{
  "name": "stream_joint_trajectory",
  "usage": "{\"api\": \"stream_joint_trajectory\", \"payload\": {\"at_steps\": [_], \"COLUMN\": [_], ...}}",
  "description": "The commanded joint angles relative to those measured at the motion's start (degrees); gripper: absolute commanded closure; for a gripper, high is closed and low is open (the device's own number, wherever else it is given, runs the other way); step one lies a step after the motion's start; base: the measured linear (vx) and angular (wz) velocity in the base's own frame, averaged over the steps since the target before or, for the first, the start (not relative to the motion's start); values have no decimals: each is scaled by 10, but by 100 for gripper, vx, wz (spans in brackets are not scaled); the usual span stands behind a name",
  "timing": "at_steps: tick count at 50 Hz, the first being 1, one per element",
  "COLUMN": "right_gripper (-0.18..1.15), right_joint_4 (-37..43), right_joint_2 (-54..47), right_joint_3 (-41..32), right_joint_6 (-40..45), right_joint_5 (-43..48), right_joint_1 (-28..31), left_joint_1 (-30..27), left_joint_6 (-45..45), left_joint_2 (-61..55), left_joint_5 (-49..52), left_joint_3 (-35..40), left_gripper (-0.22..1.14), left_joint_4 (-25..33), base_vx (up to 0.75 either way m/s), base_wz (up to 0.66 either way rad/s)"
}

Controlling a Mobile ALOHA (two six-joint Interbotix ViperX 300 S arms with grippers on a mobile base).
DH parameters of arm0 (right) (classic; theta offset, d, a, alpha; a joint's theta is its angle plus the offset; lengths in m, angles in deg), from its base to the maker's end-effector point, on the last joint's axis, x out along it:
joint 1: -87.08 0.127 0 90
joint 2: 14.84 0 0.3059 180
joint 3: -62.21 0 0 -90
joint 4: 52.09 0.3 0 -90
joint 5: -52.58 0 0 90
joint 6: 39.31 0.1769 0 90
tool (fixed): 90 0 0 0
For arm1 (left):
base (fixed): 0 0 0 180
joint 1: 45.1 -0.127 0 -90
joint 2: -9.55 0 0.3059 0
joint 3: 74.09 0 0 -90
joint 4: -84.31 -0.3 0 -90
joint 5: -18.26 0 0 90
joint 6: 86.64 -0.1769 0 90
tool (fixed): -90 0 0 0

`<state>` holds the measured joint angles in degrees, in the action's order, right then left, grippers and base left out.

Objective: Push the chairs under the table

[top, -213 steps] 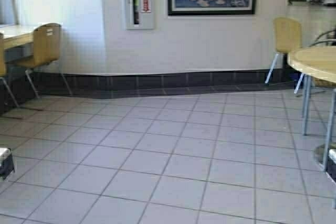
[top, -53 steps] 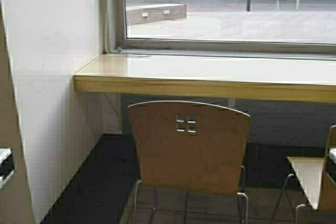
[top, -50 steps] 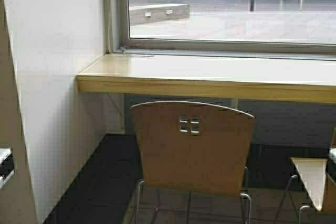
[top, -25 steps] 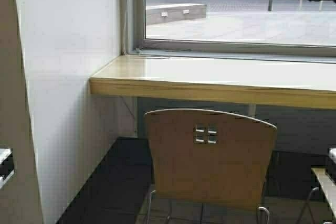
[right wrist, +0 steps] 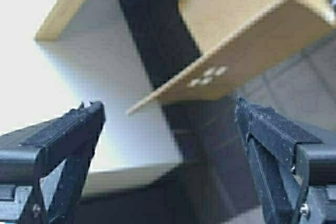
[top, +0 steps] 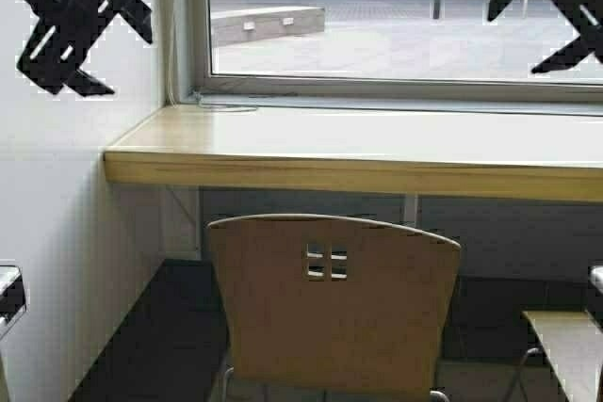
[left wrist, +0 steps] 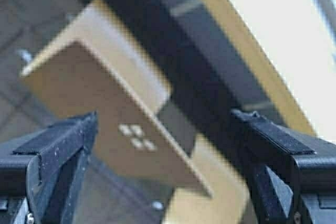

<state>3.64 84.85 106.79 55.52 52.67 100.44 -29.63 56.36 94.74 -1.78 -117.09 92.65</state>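
Now the left claw (top: 71, 30) is hanging high over the worktop's (top: 377, 152) left end, fingers spread wide and gripping nothing. The right claw (top: 556, 7) is riding up by the window over the right stretch, likewise wide open and empty. The nearest chair (top: 334, 303) is standing just off the worktop's front edge, back towards us, not yet tucked under. A second chair (top: 565, 345) is peeking in further right.
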Motion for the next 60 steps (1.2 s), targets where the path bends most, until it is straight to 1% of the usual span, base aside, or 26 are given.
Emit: {"api": "stream_joint_trajectory", "payload": {"at_steps": [1, 6, 10, 16, 19, 22, 28, 36, 46, 52, 60], "right_gripper": [-7, -7, -7, -7, -7, -7, -7, -7, -6, -6, -6], "right_joint_4": [90, 132, 168, 194, 200, 206, 208, 219, 239, 240, 240], "right_joint_2": [-83, -170, -246, -330, -359, -377, -398, -431, -483, -522, -551], "right_joint_3": [-54, -80, -99, -123, -134, -143, -163, -206, -261, -309, -329], "right_joint_6": [2, 3, 3, 3, 3, 3, 3, 4, 4, 3, 3], "right_joint_5": [-11, -18, -48, -80, -80, -72, -54, -48, -47, -53, -67], "right_joint_1": [15, 15, 22, 34, 47, 58, 69, 72, 98, 104, 111], "left_joint_1": [12, 33, 50, 80, 90, 100, 114, 113, 109, 104, 99], "left_joint_6": [54, 93, 115, 136, 144, 151, 152, 152, 152, 152, 152], "left_joint_2": [-54, -115, -165, -225, -250, -277, -310, -354, -410, -429, -444], "left_joint_5": [-4, -4, -4, -4, -1, 5, 15, 15, 16, 16, 16], "left_joint_3": [20, 45, 69, 105, 123, 142, 158, 182, 216, 233, 241], "left_gripper": [-11, -11, -11, -11, -11, -11, -11, -11, -11, -11, -11], "left_joint_4": [29, 48, 60, 79, 91, 114, 153, 194, 203, 205, 214], "base_vx": [15, 15, 16, 15, 16, 16, 14, 12, 8, 7, 7], "base_wz": [-7, -5, -3, -6, -6, -4, -5, -5, -7, -10, -8]}}
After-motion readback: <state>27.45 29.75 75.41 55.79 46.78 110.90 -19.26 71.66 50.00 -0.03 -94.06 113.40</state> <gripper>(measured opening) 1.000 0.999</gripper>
